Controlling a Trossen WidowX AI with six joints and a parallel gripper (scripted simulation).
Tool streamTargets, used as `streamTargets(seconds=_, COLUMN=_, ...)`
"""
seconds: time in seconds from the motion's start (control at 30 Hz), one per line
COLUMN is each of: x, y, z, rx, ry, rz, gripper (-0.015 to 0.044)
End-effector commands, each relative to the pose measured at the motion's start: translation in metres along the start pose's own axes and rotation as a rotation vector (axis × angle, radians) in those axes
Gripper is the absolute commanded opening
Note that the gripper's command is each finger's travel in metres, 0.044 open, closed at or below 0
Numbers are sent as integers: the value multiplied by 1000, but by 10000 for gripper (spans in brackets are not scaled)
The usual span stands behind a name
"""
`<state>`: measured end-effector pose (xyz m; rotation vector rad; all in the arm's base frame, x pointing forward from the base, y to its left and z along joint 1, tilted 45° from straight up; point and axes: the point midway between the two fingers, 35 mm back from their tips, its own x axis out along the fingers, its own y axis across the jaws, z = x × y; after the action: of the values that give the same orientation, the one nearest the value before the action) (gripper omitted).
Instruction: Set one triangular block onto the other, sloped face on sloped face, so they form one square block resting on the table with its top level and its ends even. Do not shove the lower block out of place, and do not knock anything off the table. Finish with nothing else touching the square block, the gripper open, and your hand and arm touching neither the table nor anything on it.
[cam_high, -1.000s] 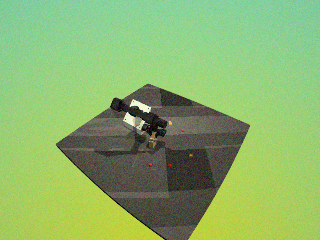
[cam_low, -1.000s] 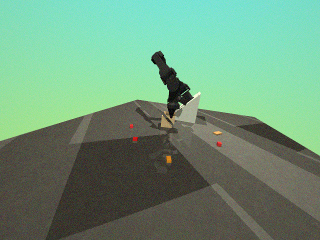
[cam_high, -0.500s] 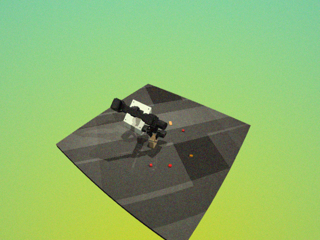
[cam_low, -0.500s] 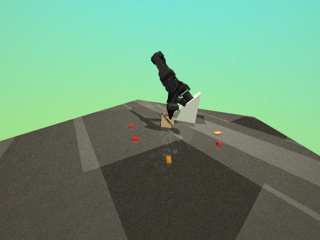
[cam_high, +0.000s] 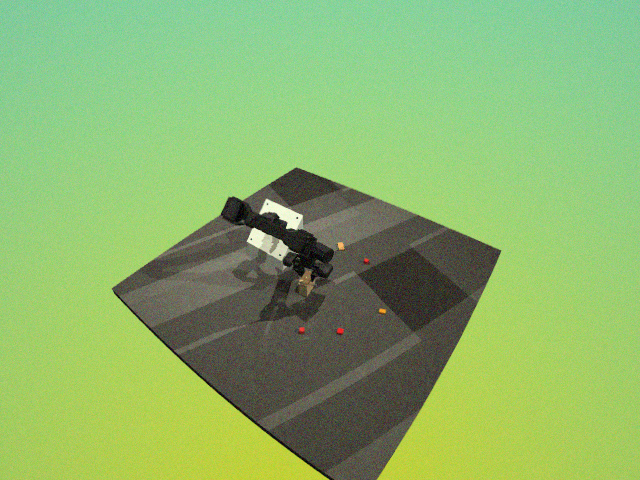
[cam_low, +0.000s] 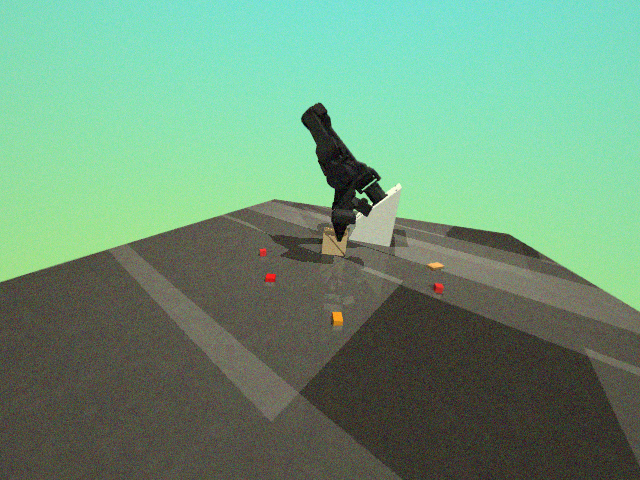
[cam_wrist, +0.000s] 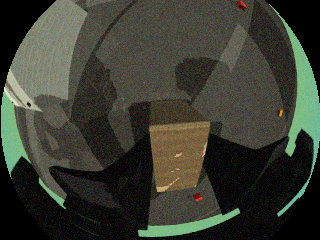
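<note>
Two tan wooden triangular blocks stand together as one square block near the middle of the table. In the exterior view a diagonal seam runs across its side. The upper block (cam_low: 343, 244) (cam_high: 307, 279) (cam_wrist: 179, 150) lies on the lower block (cam_low: 328, 250) (cam_high: 303, 290), sloped face on sloped face. My gripper (cam_low: 339, 235) (cam_high: 308, 272) (cam_wrist: 174, 136) reaches down from the arm and is shut on the upper block, one dark finger on each side in the wrist view. The lower block rests on the table. Its far side is hidden.
A white upright plate (cam_high: 279, 211) (cam_low: 379, 222) stands just behind the blocks at the arm's base. Small red cubes (cam_high: 301, 330) (cam_high: 339, 330) (cam_high: 366, 260) (cam_low: 269, 277) and orange cubes (cam_high: 340, 245) (cam_high: 382, 311) (cam_low: 337, 318) lie scattered on the dark grey table (cam_high: 336, 403) (cam_low: 155, 387).
</note>
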<state>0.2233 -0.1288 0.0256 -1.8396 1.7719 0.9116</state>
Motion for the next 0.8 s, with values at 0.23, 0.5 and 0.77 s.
streamTargets(seconds=0.23, x=6, y=1, z=-2, rx=-5, ry=4, rz=2, gripper=0)
streamTargets(seconds=0.5, x=6, y=1, z=-2, rx=-6, ry=4, rz=1, gripper=0)
streamTargets(seconds=0.77, x=6, y=1, z=-2, rx=-7, ry=4, rz=1, gripper=0)
